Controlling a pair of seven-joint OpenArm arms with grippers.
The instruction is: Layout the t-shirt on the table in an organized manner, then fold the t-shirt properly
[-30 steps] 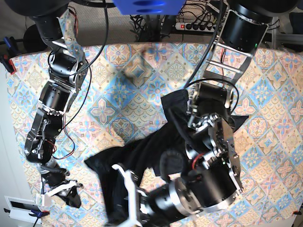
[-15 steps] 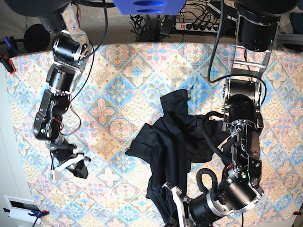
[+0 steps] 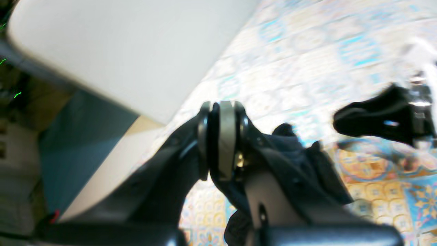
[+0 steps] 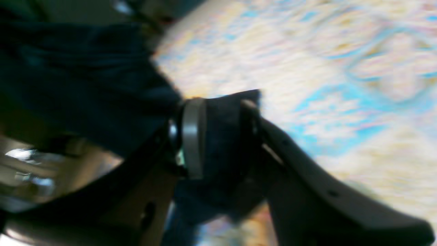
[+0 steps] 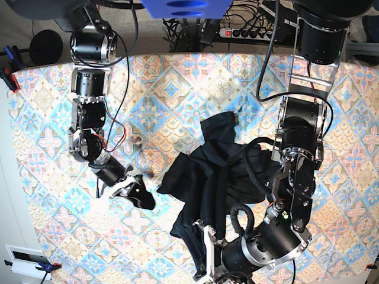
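While t-shirt (image 5: 216, 171) lies crumpled on table (image 5: 177, 89), left gripper pinching black fabric.

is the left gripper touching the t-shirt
Touching. The left wrist view shows the left gripper with its jaws pressed together on dark cloth of the t-shirt bunched right behind them.

a robotics lab or test bench, by the look of it. two jointed black arms (image 5: 294, 148) with bare wiring stand over a worktop (image 5: 177, 83) clothed in pastel tile-pattern fabric. along the top edge of the frame, behind the worktop, lie a power strip (image 5: 244, 32) and a tangle of black cables (image 5: 183, 26) on a grey floor. at the upper left edge a clamp (image 5: 10, 70) grips the cloth. a blue mount (image 5: 177, 7) hangs at top centre.
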